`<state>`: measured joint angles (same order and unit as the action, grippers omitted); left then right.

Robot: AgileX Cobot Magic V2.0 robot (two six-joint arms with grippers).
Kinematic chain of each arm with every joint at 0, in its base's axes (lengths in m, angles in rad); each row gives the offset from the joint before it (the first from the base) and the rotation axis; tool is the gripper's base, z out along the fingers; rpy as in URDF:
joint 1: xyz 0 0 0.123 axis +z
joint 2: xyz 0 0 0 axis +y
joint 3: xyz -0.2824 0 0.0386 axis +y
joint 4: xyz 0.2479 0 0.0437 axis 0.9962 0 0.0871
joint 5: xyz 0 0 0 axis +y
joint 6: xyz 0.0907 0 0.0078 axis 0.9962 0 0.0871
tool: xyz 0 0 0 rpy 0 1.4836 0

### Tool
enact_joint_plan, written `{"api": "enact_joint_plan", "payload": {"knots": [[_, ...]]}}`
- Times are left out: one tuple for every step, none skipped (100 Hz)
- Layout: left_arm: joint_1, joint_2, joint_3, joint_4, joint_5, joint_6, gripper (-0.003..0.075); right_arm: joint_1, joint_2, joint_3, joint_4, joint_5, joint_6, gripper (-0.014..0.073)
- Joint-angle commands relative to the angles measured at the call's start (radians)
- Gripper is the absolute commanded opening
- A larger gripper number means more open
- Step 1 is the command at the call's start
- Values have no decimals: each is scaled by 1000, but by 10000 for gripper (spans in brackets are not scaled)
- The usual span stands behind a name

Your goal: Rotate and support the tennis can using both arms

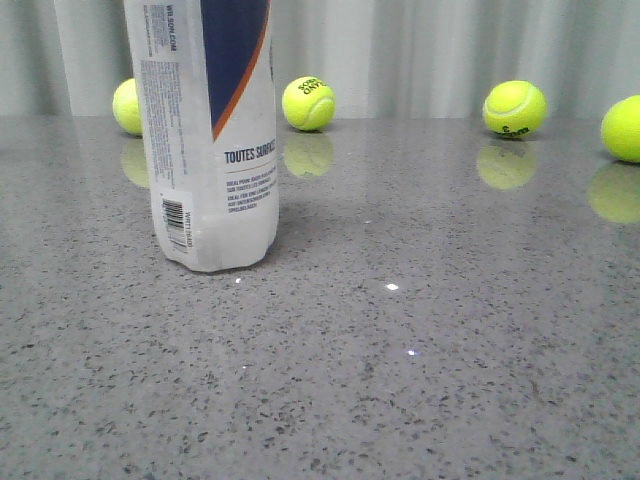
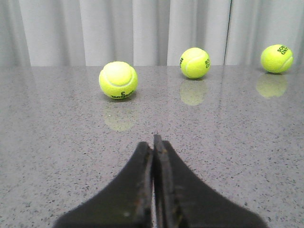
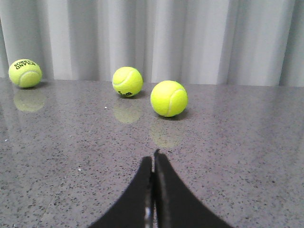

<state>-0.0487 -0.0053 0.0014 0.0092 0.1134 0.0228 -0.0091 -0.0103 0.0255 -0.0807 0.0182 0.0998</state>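
1. While the tennis can [image 1: 208, 130] stands upright on the table [image 1: 420, 380], the left gripper [image 2: 153, 142] and right gripper [image 3: 153, 159] are pressed together, holding nothing.
2. One-sided contact could topple it toward the tennis balls [image 1: 308, 103].

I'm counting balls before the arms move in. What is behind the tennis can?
Behind the tennis can, one tennis ball peeks out at its left edge, partly covered. Whatever lies directly behind the can's body is hidden.
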Motion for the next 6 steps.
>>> {"api": "enact_joint_plan", "payload": {"knots": [[-8, -35, 43, -9, -75, 0, -18, -7, -17, 4, -6, -72, -4, -69], [-8, -35, 43, -9, -75, 0, -18, -7, -17, 4, -6, -72, -4, -69], [-8, -35, 43, -9, -75, 0, -18, -7, -17, 4, -6, -72, -4, -69], [-8, -35, 43, -9, -75, 0, -18, -7, -17, 4, -6, -72, -4, -69], [-8, -35, 43, -9, -75, 0, -18, -7, -17, 4, -6, -72, -4, -69], [-8, -35, 43, -9, -75, 0, -18, -7, -17, 4, -6, -72, -4, -69]]}}
